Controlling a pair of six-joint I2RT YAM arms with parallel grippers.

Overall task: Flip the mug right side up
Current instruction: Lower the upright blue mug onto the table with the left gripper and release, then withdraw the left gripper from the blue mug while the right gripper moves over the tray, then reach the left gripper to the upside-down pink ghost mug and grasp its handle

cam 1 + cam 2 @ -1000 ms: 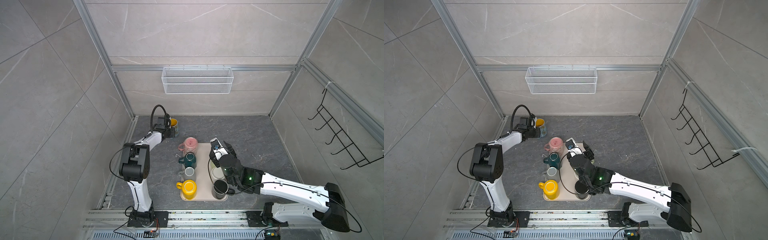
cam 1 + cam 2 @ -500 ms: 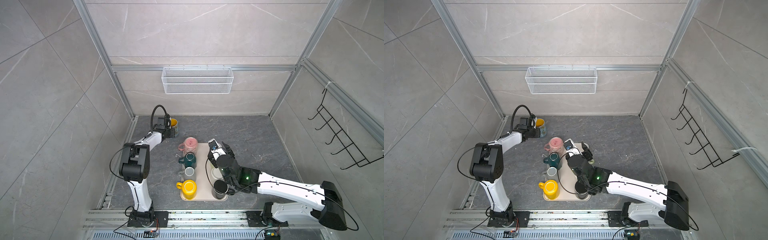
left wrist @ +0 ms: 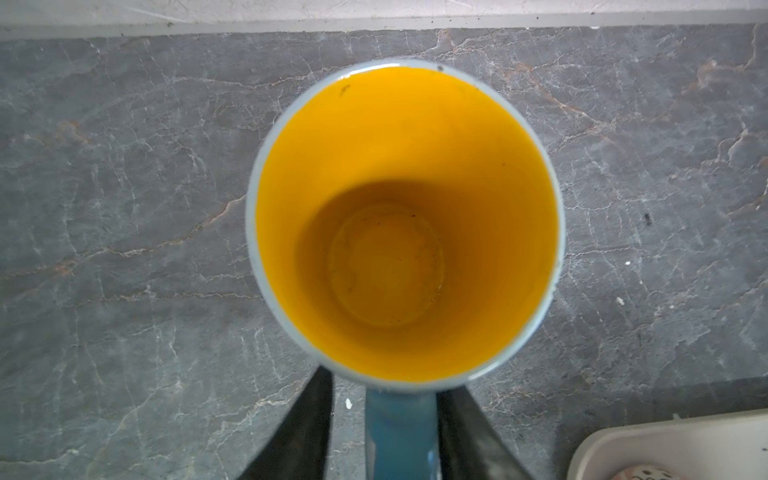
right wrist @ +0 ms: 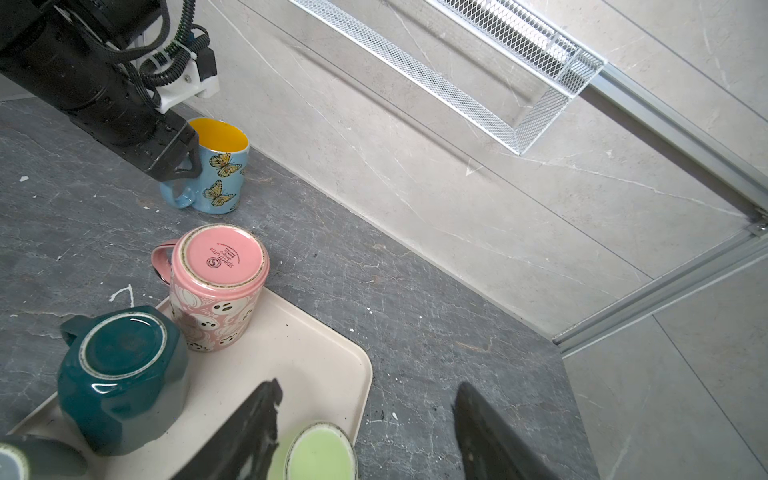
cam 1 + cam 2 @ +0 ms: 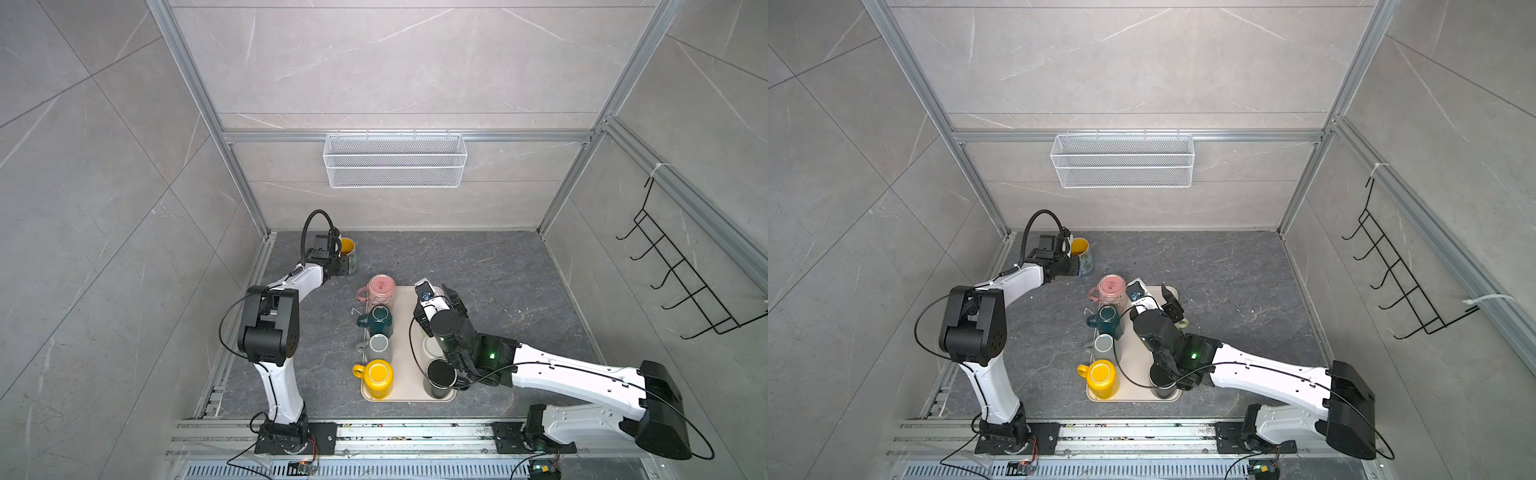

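Butterfly mug (image 5: 348, 254) stands upright on the worktop (image 5: 478, 266), its yellow inside facing up. It is beyond the far left corner of the tray (image 5: 405, 324) and apart from it. Your left tool (image 3: 392, 399) straddles the mug's blue handle with fingers spread and a gap on each side, gripping nothing. For this mug the turning looks done; only backing the tool away is left. Your right tool (image 4: 368, 386) hangs spread and empty over the tray, where the pink mug (image 4: 218, 282) and teal mug (image 4: 120, 374) sit bottom-up.
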